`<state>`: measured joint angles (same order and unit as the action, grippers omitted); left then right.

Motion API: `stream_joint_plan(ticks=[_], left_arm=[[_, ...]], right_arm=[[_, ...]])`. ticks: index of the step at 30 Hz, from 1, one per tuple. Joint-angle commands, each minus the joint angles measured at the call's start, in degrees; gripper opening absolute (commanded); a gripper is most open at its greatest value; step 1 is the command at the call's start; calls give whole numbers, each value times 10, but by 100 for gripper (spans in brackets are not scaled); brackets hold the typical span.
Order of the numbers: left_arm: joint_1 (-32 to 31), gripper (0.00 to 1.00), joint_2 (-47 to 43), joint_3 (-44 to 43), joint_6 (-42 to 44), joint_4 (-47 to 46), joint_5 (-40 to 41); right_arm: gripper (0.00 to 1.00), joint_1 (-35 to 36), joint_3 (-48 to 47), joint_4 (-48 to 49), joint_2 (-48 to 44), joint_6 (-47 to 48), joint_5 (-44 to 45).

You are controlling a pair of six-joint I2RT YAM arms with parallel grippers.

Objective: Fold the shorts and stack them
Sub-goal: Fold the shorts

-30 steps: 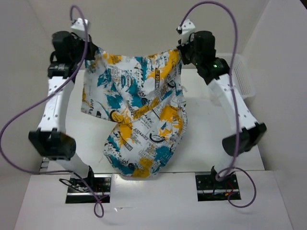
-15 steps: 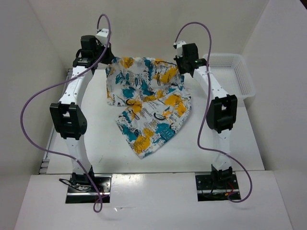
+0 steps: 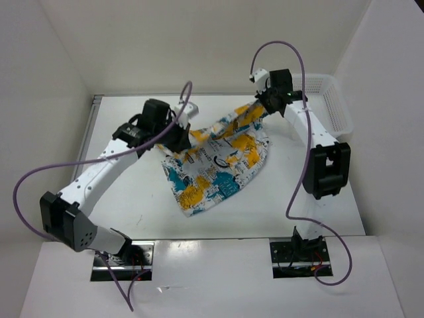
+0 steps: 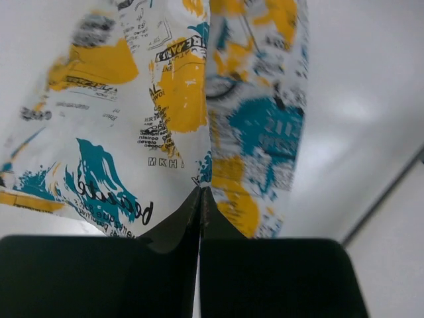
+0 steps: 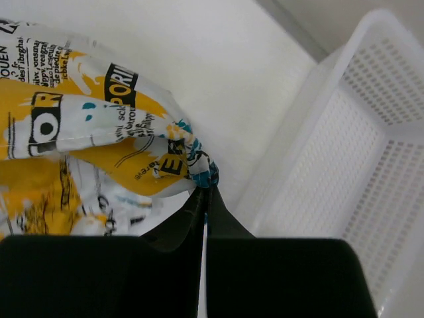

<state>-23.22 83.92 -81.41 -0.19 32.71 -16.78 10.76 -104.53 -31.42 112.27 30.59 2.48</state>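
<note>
The printed shorts point(image 3: 215, 165) lie partly on the table, their far edge stretched between both grippers. My left gripper point(image 3: 177, 138) is shut on the left corner of the shorts; in the left wrist view the fabric point(image 4: 165, 99) hangs from the closed fingertips point(image 4: 201, 192). My right gripper point(image 3: 264, 105) is shut on the right corner, held near the basket; in the right wrist view the bunched corner point(image 5: 106, 126) sits in the closed tips point(image 5: 207, 189).
The white perforated basket point(image 3: 331, 99) stands at the table's far right, close beside my right gripper; it also shows in the right wrist view point(image 5: 344, 152). White walls enclose the table on three sides.
Both grippers came down and toward the near side with the shorts. The left one swung right toward the table's middle, so the shorts went from hanging spread to lying partly on the table.
</note>
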Motion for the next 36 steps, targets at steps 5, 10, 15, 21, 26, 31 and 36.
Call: stream_joint_plan(ticks=[5, 10, 15, 21, 26, 31, 36], left_arm=[[-84, 0, -52, 104, 2, 111, -29], [-129, 0, -57, 122, 2, 189, -41], [-171, 0, -57, 146, 2, 231, -63], [-206, 3, -57, 164, 2, 310, -100], [-226, 66, -40, 205, 2, 387, -118], [-194, 72, -61, 209, 2, 344, -90], [-38, 72, -61, 176, 2, 142, -115]], right_arm=[[0, -1, 191, 7, -155, 148, 10], [0, -1, 311, 12, -230, 189, 22], [0, 4, 401, -1, -289, 225, 39], [0, 10, 456, -66, -372, 271, 10], [43, 72, 556, -148, -458, 318, -4], [90, 78, 460, -240, -495, 296, -75], [93, 78, 327, -198, -495, 189, -155]])
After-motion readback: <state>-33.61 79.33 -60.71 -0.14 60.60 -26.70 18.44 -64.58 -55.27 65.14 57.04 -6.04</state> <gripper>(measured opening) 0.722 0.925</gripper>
